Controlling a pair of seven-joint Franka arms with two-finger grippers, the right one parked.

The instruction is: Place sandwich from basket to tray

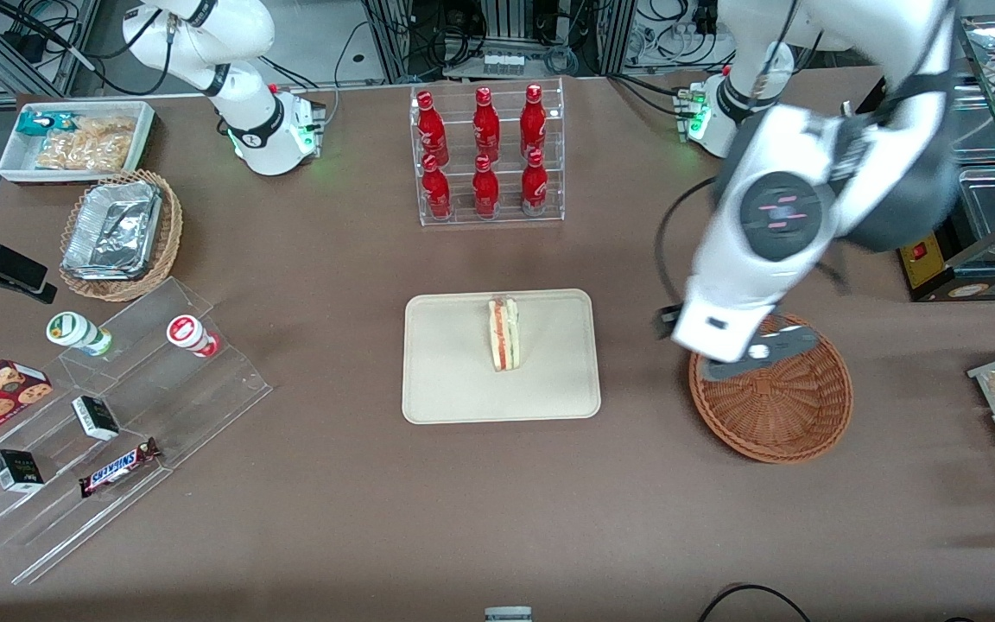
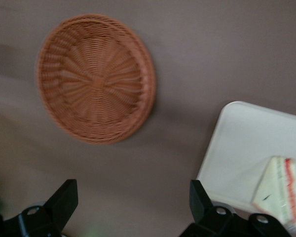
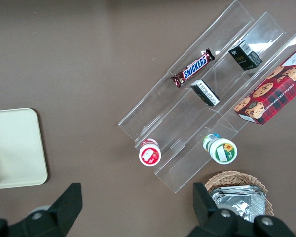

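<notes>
The sandwich (image 1: pixel 503 333), a white-bread wedge with red and green filling layers, stands on its edge near the middle of the flat, beige, round-cornered tray (image 1: pixel 446 389). Toward the working arm's end sits the round, shallow, reddish-brown woven basket (image 1: pixel 795 415). Above the basket's rim nearest the tray hangs the gripper (image 2: pixel 133 210), its 2 fingers (image 2: pixel 64 200) spread wide, holding nothing.

My black, matt plastic-looking gripper (image 2: pixel 130 210) hangs with fingers spread over the matt brown table covering (image 1: pixel 333 259). Near it sits the round reddish-brown woven wicker basket (image 2: pixel 95 78), rough and ribbed. Beside the basket, the flat beige-cream tray (image 1: pixel 549 380) looks smooth and matt, carrying the soft white-bread sandwich wedge (image 1: pixel 503 333).
</notes>
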